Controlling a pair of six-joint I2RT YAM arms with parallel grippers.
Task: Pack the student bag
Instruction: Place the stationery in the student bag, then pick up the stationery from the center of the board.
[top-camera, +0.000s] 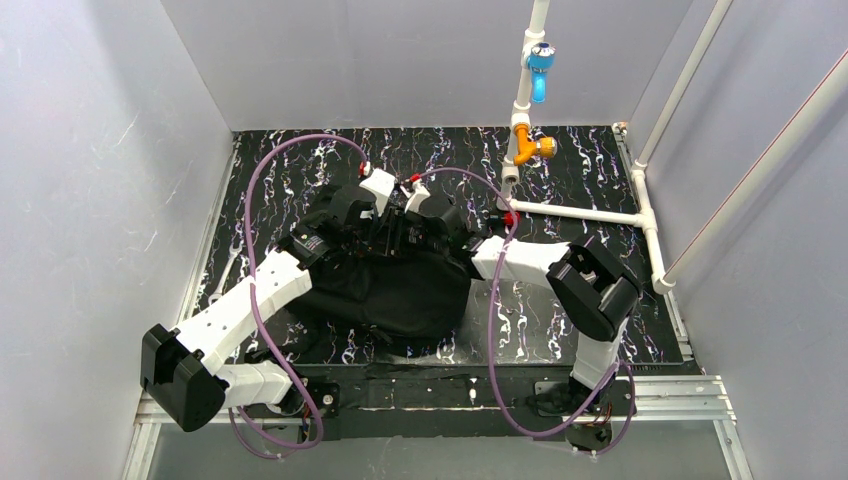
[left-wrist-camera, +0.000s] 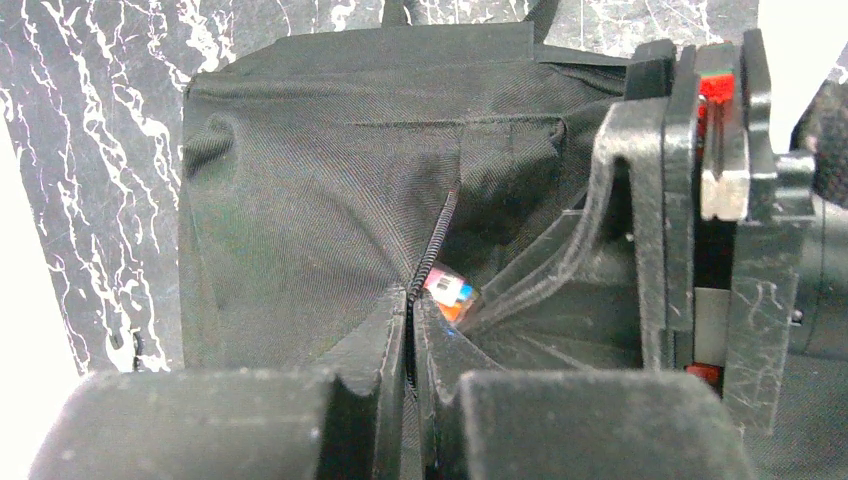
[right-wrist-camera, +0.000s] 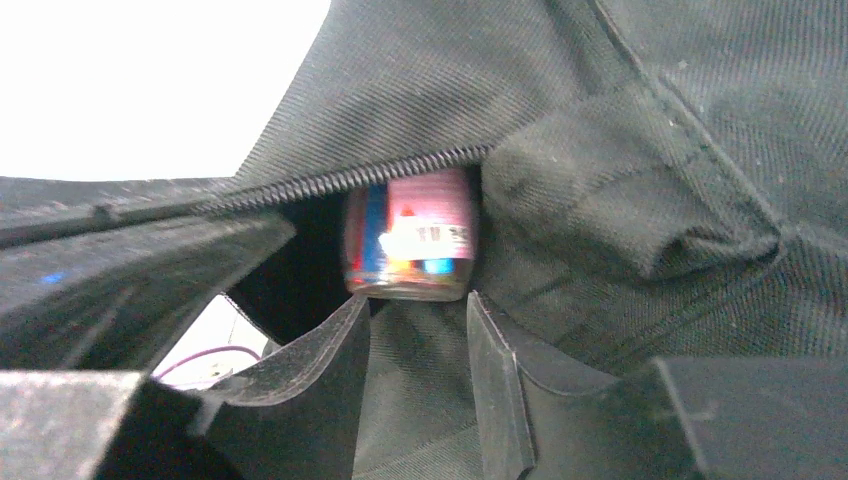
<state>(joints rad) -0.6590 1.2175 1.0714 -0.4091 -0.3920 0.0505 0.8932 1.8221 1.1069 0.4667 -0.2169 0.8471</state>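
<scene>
I have the student bag (top-camera: 400, 295) lying in the middle of the black, white-veined worktop (top-camera: 560, 170). It sits a little toward the near edge, with its top toward the far edge. Both arms reach in over it and meet at its upper part.

The left gripper (left-wrist-camera: 412, 335) has its fingers drawn almost together, with the bag's zipper (left-wrist-camera: 432, 245) edge pinched between them. The right gripper (right-wrist-camera: 418, 340) sits at the mouth of the opening with a narrow gap between its fingers. A small packaged item sits between the fingertips, and I cannot tell whether it is clamped or merely lying there.

Through the parted zipper I see this small packaged item (right-wrist-camera: 410, 235) inside the bag. Its label is pink with blue and orange patches and a white block that looks like a barcode. The print is too blurred for me to read any brand or words.
</scene>
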